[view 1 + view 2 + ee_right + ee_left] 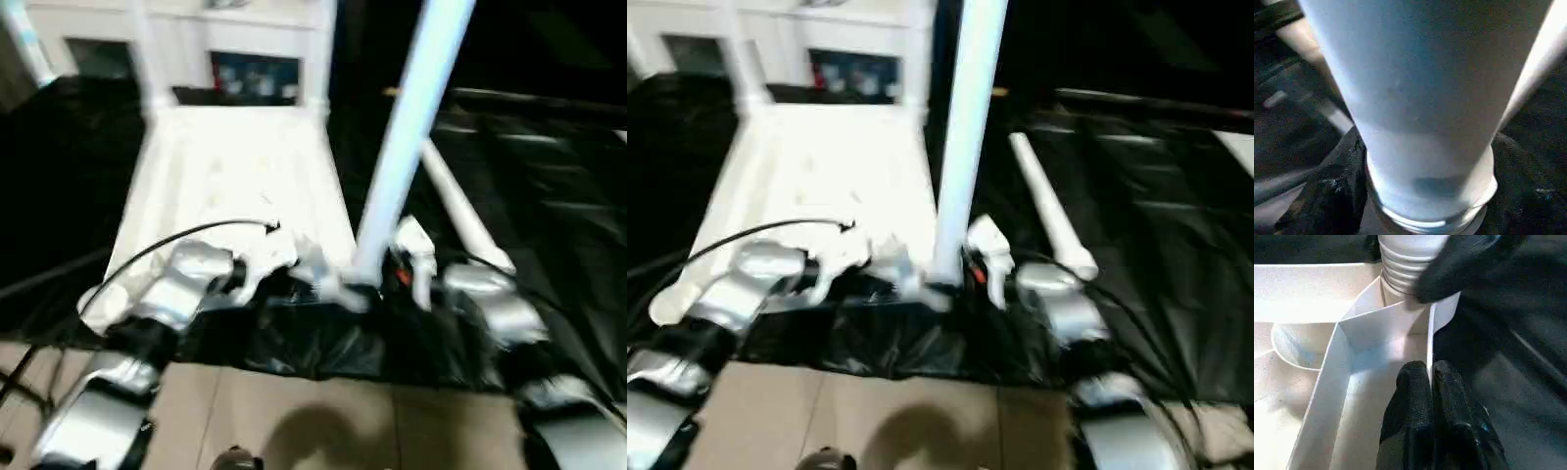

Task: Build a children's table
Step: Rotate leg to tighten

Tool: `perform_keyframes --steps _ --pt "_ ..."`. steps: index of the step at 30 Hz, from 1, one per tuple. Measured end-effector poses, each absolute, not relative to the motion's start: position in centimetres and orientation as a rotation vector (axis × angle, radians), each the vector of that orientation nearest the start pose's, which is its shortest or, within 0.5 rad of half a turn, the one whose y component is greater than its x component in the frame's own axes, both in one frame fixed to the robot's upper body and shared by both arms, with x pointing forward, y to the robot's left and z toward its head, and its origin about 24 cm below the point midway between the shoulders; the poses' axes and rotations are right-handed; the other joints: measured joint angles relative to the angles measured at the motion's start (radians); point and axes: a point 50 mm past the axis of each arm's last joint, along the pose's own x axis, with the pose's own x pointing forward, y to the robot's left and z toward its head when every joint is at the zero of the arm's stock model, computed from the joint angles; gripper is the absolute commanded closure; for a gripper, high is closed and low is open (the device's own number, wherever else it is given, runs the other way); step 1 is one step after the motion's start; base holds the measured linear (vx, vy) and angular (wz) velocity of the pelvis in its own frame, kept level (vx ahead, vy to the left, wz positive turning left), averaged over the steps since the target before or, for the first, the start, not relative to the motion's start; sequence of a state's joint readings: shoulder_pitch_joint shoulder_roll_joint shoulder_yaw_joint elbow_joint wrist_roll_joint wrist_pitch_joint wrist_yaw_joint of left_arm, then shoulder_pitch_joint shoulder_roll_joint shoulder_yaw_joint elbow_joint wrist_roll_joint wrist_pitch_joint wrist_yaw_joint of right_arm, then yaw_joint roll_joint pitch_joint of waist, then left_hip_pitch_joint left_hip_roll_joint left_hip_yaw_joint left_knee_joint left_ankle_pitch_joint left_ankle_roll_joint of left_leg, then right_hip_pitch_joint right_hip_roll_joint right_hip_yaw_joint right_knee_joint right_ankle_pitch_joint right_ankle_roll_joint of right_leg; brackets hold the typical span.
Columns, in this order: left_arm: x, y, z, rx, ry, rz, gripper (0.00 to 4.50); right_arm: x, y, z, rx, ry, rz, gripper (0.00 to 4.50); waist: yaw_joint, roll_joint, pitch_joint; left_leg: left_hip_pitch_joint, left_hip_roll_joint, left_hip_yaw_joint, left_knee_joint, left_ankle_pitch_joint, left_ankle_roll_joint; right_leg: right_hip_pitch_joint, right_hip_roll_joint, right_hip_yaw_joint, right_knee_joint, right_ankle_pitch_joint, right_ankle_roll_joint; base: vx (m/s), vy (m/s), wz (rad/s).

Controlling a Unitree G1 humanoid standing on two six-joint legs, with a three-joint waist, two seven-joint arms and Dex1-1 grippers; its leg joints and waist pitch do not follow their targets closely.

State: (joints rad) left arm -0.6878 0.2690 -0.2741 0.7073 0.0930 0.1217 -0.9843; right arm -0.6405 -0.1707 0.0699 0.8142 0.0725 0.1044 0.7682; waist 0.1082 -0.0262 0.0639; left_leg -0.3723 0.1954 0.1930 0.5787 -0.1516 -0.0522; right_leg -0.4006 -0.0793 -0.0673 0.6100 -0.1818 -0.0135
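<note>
Nearest me: both silver forearms come in from the bottom, over beige floor, reaching to the near edge of the black sheet the work lies on.

L gripper: fingers closed, pinching the thin rim wall of the table top right by its near right corner, seen in the L wrist view. A black cable loops over that forearm.

R gripper: I see its two black fingers either side of the base of the upright leg, around the flared end just above the socket. They're clamping it.

That leg stands in the near right corner socket, ribbed end entering it, tilted a bit to the right at its top.

Table top lies upside down, underside w/ ribs facing up, running away from me.

A loose leg lies flat on the sheet just right of the upright one.

Further back: two more legs stand at the top's far corners. Behind them, a white cabinet w/ glass doors.
</note>
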Motion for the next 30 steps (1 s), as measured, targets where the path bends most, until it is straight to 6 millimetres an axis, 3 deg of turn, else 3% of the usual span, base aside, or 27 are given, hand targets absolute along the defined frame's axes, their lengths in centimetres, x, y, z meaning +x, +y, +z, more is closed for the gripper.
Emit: perform_keyframes --steps 4,6,8,12,14,21,30 --pt "34.7 8.8 5.2 0.388 0.425 -0.999 4.50 35.7 -11.1 3.5 -0.009 0.350 0.588 1.69 -0.021 0.000 0.000 0.001 -0.002 -0.001 0.000 0.000 0.000 -0.002 -0.001 0.000 -0.001 0.000 0.000 0.000 0.000 0.00" --pt "34.8 8.1 5.1 0.377 0.420 -0.959 4.50 36.0 -10.7 3.5 -0.002 0.336 0.516 1.69 -0.022 0.000 0.000 0.001 -0.002 -0.001 -0.001 0.000 0.000 -0.002 -0.001 0.000 -0.001 0.000 0.000 0.000 0.000 0.00" --pt "34.9 7.9 5.1 0.377 0.413 -0.945 4.50 36.2 -10.5 3.5 0.004 0.324 0.489 1.13 -0.022 0.001 0.000 0.001 -0.002 -0.001 -0.001 0.000 0.000 -0.002 -0.001 0.000 -0.001 0.001 -0.001 0.000 0.000 0.00" --pt "34.9 7.9 5.3 0.387 0.403 -0.947 4.50 36.2 -10.4 3.5 0.039 0.311 0.488 0.82 -0.021 0.001 -0.001 0.002 -0.002 0.000 -0.003 0.000 0.000 -0.002 -0.001 0.000 0.000 0.006 -0.006 0.000 0.000 0.00" --pt "34.9 8.1 5.4 0.401 0.397 -0.956 4.50 36.2 -10.3 3.6 0.050 0.301 0.508 0.56 -0.021 0.001 -0.001 0.002 -0.002 0.000 -0.004 0.000 0.000 -0.002 -0.001 0.000 0.000 0.008 -0.006 0.000 0.000 0.00" --pt "34.3 10.0 5.5 0.448 0.383 -1.060 4.50 35.3 -11.0 3.6 0.000 0.284 0.740 0.51 -0.020 0.001 0.000 0.002 0.000 0.000 -0.009 0.000 0.000 -0.005 0.001 -0.001 0.000 0.008 -0.005 0.000 0.000 0.00" --pt "32.7 11.7 5.6 0.468 0.392 -1.276 4.50 33.2 -12.5 3.7 -0.077 0.295 1.094 0.51 0.011 0.002 0.000 0.002 0.000 0.003 -0.008 0.000 -0.001 -0.004 0.000 0.000 -0.001 0.007 -0.004 0.000 0.000 0.00"
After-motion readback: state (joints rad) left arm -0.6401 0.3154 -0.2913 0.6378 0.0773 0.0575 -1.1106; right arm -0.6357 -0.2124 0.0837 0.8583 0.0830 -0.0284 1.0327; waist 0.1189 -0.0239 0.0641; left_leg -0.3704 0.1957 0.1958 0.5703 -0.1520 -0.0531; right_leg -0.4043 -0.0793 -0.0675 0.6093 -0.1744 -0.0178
